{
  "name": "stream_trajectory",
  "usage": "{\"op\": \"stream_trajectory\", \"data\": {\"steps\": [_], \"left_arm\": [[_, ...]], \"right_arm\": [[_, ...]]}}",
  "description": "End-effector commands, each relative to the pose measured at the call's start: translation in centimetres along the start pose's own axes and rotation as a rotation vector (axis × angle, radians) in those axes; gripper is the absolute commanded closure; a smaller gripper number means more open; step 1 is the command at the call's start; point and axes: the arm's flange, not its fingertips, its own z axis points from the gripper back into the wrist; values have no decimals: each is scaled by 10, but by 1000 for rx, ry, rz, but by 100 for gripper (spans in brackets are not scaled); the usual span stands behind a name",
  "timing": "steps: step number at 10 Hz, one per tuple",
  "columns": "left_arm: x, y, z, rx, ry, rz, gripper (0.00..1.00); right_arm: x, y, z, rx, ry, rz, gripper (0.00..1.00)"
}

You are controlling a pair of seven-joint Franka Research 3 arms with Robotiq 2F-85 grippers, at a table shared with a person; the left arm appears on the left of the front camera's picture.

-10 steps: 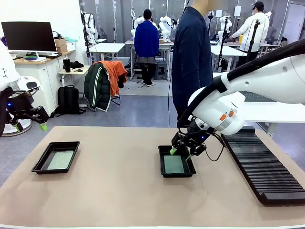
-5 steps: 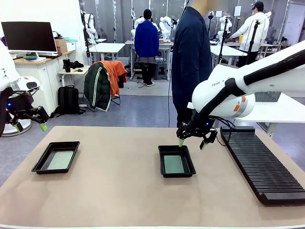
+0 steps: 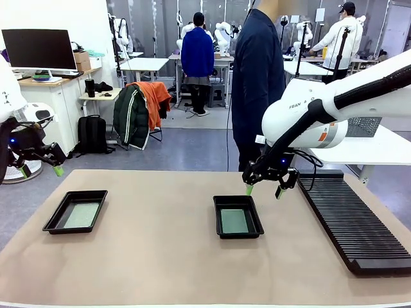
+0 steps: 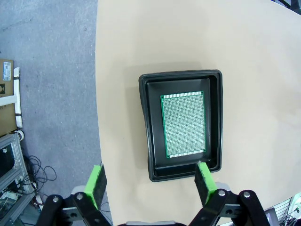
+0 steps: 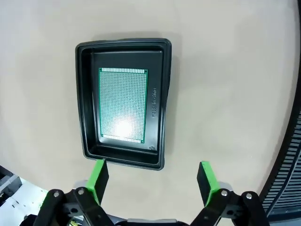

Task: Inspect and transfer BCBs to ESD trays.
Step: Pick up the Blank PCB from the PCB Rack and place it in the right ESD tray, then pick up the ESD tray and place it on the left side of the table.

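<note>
Front view: two black trays are seen on the tan desk (image 3: 160, 256). The left tray (image 3: 75, 211) lies near the desk's left edge and holds one board (image 3: 81, 215) flat on its floor. The middle tray (image 3: 237, 217) lies right of the desk's centre and likewise holds one board (image 3: 234, 221), flat and inside the rim. A long black ribbed rack (image 3: 356, 221) is laid along the desk's right side, apart from the middle tray.

The right gripper (image 3: 264, 190) is held in the air above and just beyond the far right corner of the middle tray; its jaws are spread wide and nothing is gripped. The left gripper (image 3: 40, 171) is held off the desk's left edge, above floor level, well apart from the left tray; its jaws are also spread and empty.

A person in a dark jacket (image 3: 258, 77) is seen standing at the far side of the desk.

Left wrist view: the tray (image 4: 181, 123) with its board (image 4: 184, 124) is seen from above, close to the desk's edge, with grey floor (image 4: 47, 94) beside it; the two green fingers (image 4: 96, 183) are wide apart.

Right wrist view: the tray (image 5: 123, 101) and its board (image 5: 122, 104) are seen from above, a bright glare falling on the board's lower part. The green fingers (image 5: 207, 181) stand wide apart below the tray, and the rack (image 5: 289, 174) is seen at the right edge.
</note>
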Motion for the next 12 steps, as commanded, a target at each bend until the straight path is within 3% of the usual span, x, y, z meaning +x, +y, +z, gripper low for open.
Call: {"op": "stream_trajectory", "data": {"steps": [1,12], "left_arm": [[-1,0,-2,1,-6,2,0],[-1,0,-2,1,-6,2,0]], "right_arm": [[-2,3,0,1,-7,6,0],[-2,3,0,1,-7,6,0]]}}
